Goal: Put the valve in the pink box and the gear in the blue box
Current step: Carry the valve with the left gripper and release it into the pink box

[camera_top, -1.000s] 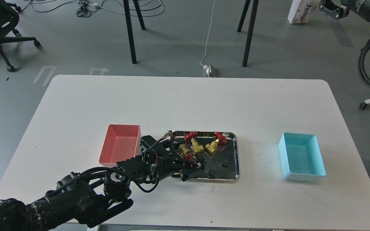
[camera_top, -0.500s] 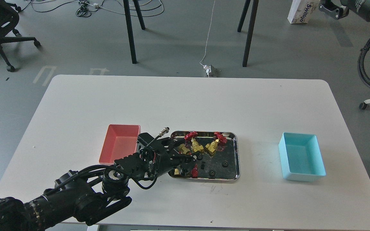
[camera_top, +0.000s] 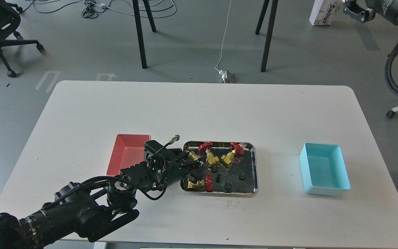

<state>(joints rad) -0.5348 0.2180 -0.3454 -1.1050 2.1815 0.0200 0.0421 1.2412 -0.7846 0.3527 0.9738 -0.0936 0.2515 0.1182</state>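
Left arm: my left arm comes in from the lower left, and its gripper (camera_top: pixel 188 169) sits over the left end of the steel tray (camera_top: pixel 252 167).
Left gripper state: I see it dark and partly end-on, so I cannot tell whether the fingers are apart or together. A brass piece shows right at its upper tip, but I cannot tell whether that piece is gripped or only lies behind it.
Right arm: I do not have my right gripper in view.
Valve nearest me: one valve (camera_top: pixel 199 184) lies on its side in the tray's near-left corner, its red handwheel pointing right, just below the gripper tip.
Other valves: two more stand close together toward the tray's far edge, one (camera_top: pixel 210 155) left of the other (camera_top: pixel 230 155), red wheels toward the far rim. A fourth brass body (camera_top: pixel 193 156) peeks out at the tray's far-left, partly hidden by my gripper.
Gears: small black gears lie on the tray floor, one (camera_top: pixel 242 176) right of centre, another (camera_top: pixel 228 186) near the front rim and one (camera_top: pixel 215 168) just under the middle valves.
Pink box: the pink box (camera_top: pixel 124 155) stands on the white table (camera_top: pixel 202 107) just left of the tray, its near-right part covered by my arm; the part I can see holds nothing.
Blue box: the blue box (camera_top: pixel 324 169) stands well to the right of the tray, with nothing in it.
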